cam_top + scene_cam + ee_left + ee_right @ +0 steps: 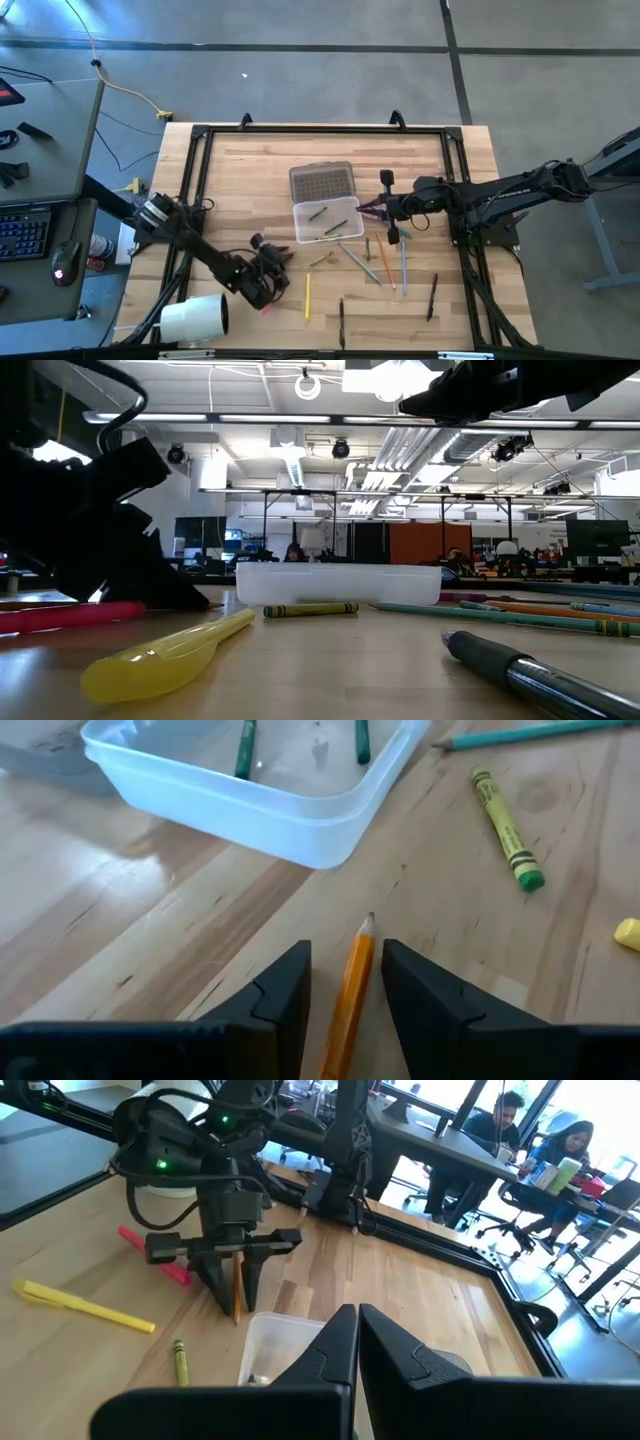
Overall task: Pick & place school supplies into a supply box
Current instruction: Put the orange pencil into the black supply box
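Pencil, orange [350,985], lying between the open fingers of the left tool [268,275], flat on the surface and aimed at the supply box [325,222]; judged not yet grasped, since the fingers stand clear of it. Positioned between the box and the left edge of the surface [230,160], just short of the box's wall. Box at the centre of the surface, lid [322,182] folded open toward the far edge, two green pencils [243,745] lying inside. Step in hand, by the look of it: closing in to grasp this pencil. Next move likely calls for lifting over the rim, laying the pencil along the box's length, then letting go. Right tool [357,1342] clenched on nothing, hanging just beside the box on the right-edge side. More pencils [385,262] and a crayon [508,825] loose on the surface.
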